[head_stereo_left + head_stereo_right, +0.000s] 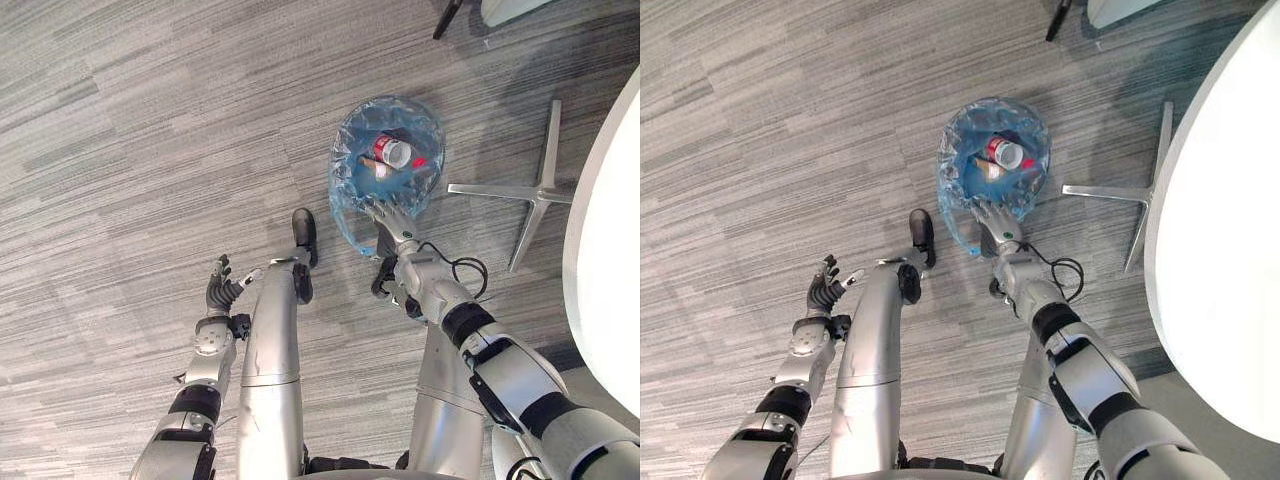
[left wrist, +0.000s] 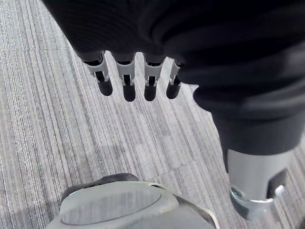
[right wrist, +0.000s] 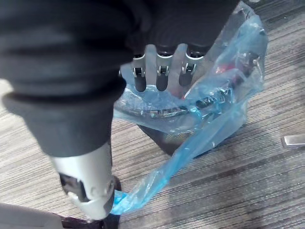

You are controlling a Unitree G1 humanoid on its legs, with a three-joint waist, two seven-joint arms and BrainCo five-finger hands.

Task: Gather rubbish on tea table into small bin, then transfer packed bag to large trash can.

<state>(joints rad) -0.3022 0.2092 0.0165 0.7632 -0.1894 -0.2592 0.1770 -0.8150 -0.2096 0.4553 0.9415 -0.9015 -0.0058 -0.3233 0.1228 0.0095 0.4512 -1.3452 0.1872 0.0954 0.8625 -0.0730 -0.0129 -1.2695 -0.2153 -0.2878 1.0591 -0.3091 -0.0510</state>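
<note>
Well, your right hand [image 1: 390, 220] had its fingers [image 3: 161, 76] straight, touching the rim of the blue bag [image 1: 345, 180] in the small bin [image 3: 164, 140] just ahead of it, and that soft, light, slippery rim looked like your best place to pinch.

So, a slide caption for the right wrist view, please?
Right hand at the rim of the blue bag lining the small bin.

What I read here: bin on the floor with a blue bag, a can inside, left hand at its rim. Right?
Wrong hand: the right hand is at the rim, as the right wrist view shows; the left hand hangs over the floor. The bin on the floor, blue bag and can inside stand.
</note>
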